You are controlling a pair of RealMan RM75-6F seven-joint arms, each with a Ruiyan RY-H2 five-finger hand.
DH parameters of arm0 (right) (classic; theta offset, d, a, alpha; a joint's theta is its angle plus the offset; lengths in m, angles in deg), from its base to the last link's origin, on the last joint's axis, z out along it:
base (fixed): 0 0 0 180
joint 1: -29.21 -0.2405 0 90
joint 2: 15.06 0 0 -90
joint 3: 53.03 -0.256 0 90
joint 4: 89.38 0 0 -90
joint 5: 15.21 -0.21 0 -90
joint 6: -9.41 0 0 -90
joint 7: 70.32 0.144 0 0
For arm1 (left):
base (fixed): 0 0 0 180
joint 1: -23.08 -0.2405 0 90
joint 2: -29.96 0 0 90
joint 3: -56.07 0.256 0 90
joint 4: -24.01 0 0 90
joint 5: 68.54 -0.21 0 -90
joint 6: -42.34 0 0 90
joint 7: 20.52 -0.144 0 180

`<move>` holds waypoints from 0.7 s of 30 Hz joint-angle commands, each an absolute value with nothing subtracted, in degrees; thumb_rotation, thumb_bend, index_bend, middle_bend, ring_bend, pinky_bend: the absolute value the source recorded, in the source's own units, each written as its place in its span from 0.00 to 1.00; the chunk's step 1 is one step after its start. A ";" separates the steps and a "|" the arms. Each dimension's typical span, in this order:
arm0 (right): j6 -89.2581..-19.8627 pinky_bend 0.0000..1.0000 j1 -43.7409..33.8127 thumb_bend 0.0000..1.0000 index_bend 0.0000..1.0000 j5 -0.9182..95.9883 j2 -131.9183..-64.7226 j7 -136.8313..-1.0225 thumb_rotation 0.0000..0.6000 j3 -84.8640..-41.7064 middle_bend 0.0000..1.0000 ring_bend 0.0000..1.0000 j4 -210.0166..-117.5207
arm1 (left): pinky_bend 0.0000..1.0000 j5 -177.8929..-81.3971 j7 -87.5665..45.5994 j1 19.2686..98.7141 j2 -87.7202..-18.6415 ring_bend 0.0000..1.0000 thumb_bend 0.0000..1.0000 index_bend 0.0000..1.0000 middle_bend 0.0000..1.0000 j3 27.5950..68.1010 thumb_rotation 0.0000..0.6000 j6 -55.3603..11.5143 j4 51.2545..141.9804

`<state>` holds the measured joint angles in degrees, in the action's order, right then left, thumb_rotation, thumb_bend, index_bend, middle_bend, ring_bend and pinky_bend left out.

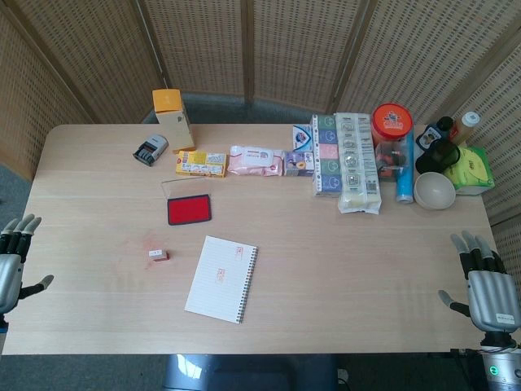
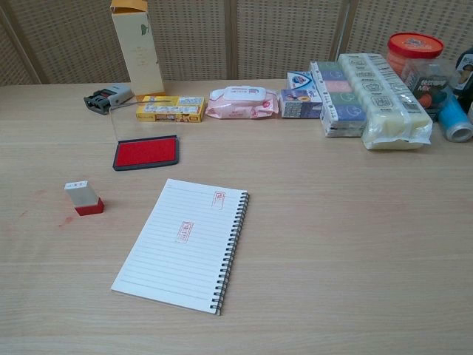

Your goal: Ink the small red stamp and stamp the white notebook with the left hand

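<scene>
The small red stamp (image 1: 158,255) (image 2: 83,197) stands upright on the table, left of the white notebook (image 1: 221,278) (image 2: 185,244). The notebook lies open to a lined page with two red stamp marks on it. Beyond the stamp the red ink pad (image 1: 189,209) (image 2: 146,152) sits with its clear lid raised. My left hand (image 1: 15,261) hovers at the table's left edge, fingers spread, holding nothing, well left of the stamp. At the front right corner my right hand (image 1: 487,285) is likewise open and empty. Neither hand shows in the chest view.
A row of items lines the far side: a black date stamper (image 1: 151,149), an orange-topped carton (image 1: 173,119), a yellow box (image 1: 201,163), pink wipes (image 1: 256,160), stacked packets (image 1: 346,159), a red-lidded jar (image 1: 392,134) and a white bowl (image 1: 434,191). Red smudges mark the table near the stamp.
</scene>
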<state>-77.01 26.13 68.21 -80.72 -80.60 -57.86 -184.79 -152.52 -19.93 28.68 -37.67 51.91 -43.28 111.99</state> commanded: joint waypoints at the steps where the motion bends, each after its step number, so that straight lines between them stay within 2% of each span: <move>1: -76.69 0.15 26.05 0.00 0.00 68.22 -80.79 -80.62 1.00 -57.69 0.00 0.02 -184.75 | 0.11 -152.43 -20.33 28.66 -37.48 0.02 0.01 0.00 0.00 52.04 1.00 -43.09 111.85; 3: -76.42 0.15 25.99 0.00 0.00 68.29 -80.89 -80.22 1.00 -57.56 0.00 0.02 -184.63 | 0.08 -152.27 -21.22 28.59 -37.29 0.02 0.00 0.00 0.00 52.15 1.00 -43.01 111.95; 8: -76.31 0.15 25.90 0.00 0.00 68.45 -81.10 -80.43 1.00 -57.46 0.00 0.02 -184.47 | 0.07 -152.78 -21.14 28.76 -37.14 0.03 0.00 0.00 0.00 52.33 1.00 -42.87 112.29; 9: -76.28 0.15 25.89 0.00 0.00 68.48 -81.12 -80.40 1.00 -57.43 0.00 0.02 -184.46 | 0.08 -153.04 -21.01 28.90 -37.16 0.09 0.00 0.00 0.04 52.36 1.00 -42.78 112.35; 10: -76.23 0.15 25.89 0.00 0.00 68.49 -81.13 -80.39 1.00 -57.40 0.00 0.02 -184.46 | 0.12 -153.30 -21.05 29.07 -37.22 0.20 0.00 0.00 0.14 52.38 1.00 -42.70 112.39; 11: -76.12 0.15 25.86 0.00 0.00 68.47 -81.17 -80.41 1.00 -57.35 0.00 0.02 -184.46 | 0.17 -153.59 -21.06 29.32 -37.30 0.32 0.00 0.00 0.25 52.46 1.00 -42.40 112.49; 12: -75.84 0.15 25.78 0.00 0.00 68.42 -81.24 -80.47 1.00 -57.27 0.00 0.02 -184.44 | 0.32 -153.96 -20.83 29.72 -37.47 0.53 0.00 0.00 0.48 52.55 1.00 -41.92 112.67; 13: -75.48 0.15 25.69 0.00 0.00 68.33 -81.33 -80.52 1.00 -57.15 0.00 0.02 -184.45 | 0.54 -154.99 -20.56 30.46 -38.10 0.74 0.00 0.00 0.72 52.49 1.00 -41.64 112.39; 15: -75.08 0.15 25.57 0.00 0.00 68.18 -81.50 -80.69 1.00 -57.04 0.00 0.02 -184.49 | 0.88 -156.30 -21.30 31.27 -39.86 0.96 0.00 0.00 0.95 52.39 1.00 -41.84 110.64; 16: -74.99 0.15 25.54 0.00 0.00 68.16 -81.57 -80.81 1.00 -57.00 0.00 0.02 -184.53 | 0.97 -156.62 -22.42 31.49 -40.68 1.00 0.00 0.00 1.00 52.33 1.00 -42.01 110.12; 17: -74.95 0.15 25.53 0.00 0.00 68.16 -81.61 -80.89 1.00 -56.98 0.00 0.02 -184.54 | 1.00 -156.80 -23.03 31.62 -41.11 1.00 0.00 0.02 1.00 52.33 1.00 -42.05 109.92; 21: -74.74 0.15 25.38 0.01 0.00 68.36 -81.86 -81.38 1.00 -56.81 0.00 0.03 -184.68 | 1.00 -158.52 -26.91 33.30 -43.46 1.00 0.03 0.19 1.00 52.52 1.00 -41.04 109.64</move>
<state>-74.74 25.38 68.35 -81.85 -81.38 -56.82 -184.67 -157.61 -24.89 32.25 -42.03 52.46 -41.63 110.07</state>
